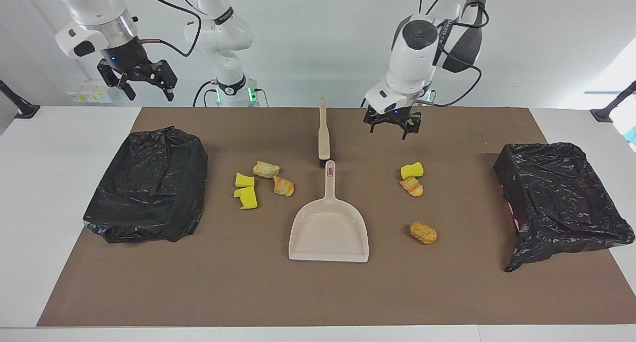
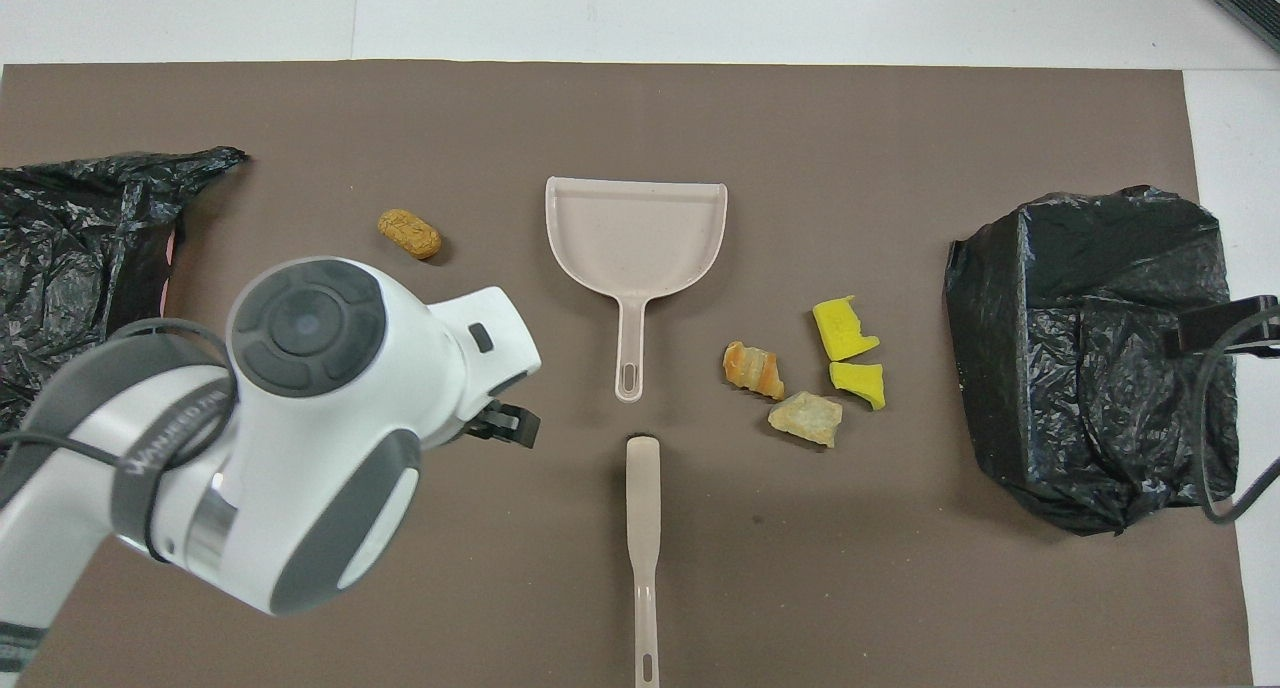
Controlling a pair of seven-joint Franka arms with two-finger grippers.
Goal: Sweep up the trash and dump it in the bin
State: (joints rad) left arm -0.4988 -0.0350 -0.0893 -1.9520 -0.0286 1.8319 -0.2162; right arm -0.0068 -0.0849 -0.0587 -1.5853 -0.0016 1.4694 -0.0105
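Left tool (image 1: 392, 128) is hanging wide and empty over the mat beside the brush (image 1: 323, 133), likely lining up on its handle. Right tool (image 1: 139, 81) is waiting wide above the bagged bin (image 1: 149, 183). Trash is lying in two clusters (image 1: 261, 183) (image 1: 415, 183) flanking the dustpan (image 1: 329, 227), which is sitting mid-counter on the brown mat (image 1: 318, 292); white wall.

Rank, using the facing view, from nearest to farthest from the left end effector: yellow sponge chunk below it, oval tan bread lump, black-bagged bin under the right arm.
1. Yellow sponge chunk, just beneath left end effector.
2. Oval tan bread lump, farther from robots.
3. Black-bagged bin, right arm's end.
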